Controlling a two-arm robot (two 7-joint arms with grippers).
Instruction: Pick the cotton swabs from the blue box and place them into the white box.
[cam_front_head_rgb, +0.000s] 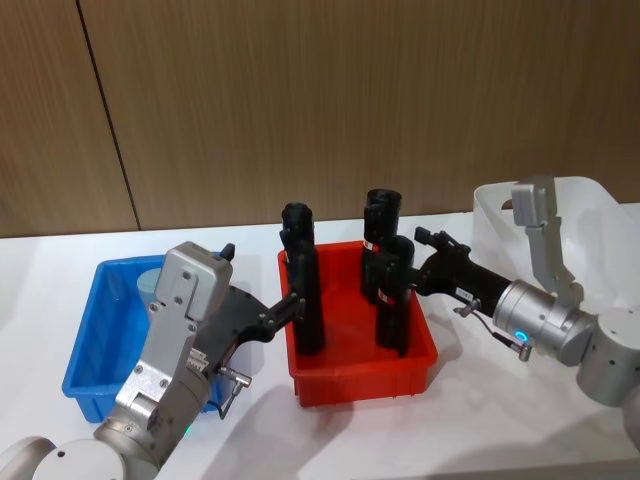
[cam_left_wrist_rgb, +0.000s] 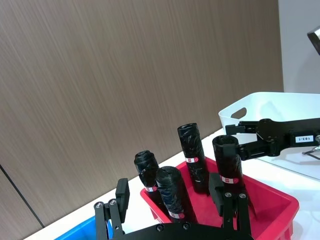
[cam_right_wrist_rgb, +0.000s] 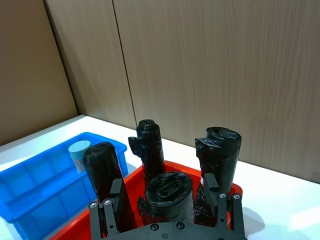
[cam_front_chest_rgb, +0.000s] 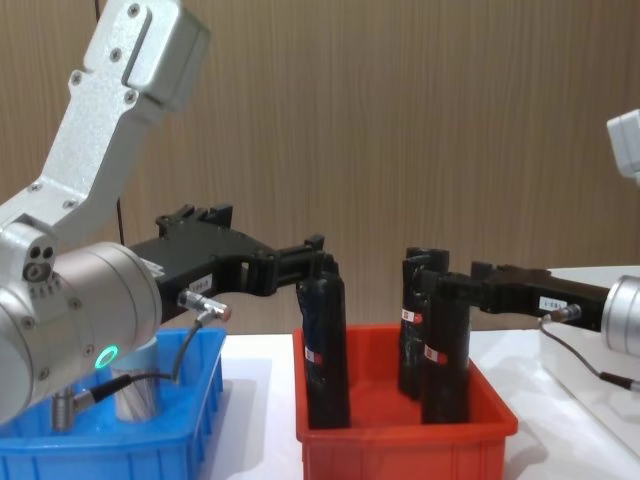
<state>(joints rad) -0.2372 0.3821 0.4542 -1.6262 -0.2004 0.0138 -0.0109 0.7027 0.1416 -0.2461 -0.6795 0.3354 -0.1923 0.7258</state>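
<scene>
In the blue box (cam_front_head_rgb: 100, 345) on my left I can see one jar of cotton swabs (cam_front_head_rgb: 150, 285) standing upright near the far wall, pale round lid on top, its body mostly hidden behind my left arm. In the chest view it sits low behind the arm, clear-sided. Nothing lies in the part of the white box (cam_front_head_rgb: 590, 215) I can see, so I judge the transfer not yet done, at least for this jar.

My left gripper (cam_front_head_rgb: 287, 307) reaches over the red bin (cam_front_head_rgb: 360, 385), its fingers spread around the top of a black roll (cam_front_head_rgb: 303, 290), holding nothing. My right gripper (cam_front_head_rgb: 415, 272) hangs at the red bin's right side, fingers apart beside another black roll (cam_front_head_rgb: 393, 305). Neither is at the jar, which I still have to pick.
</scene>
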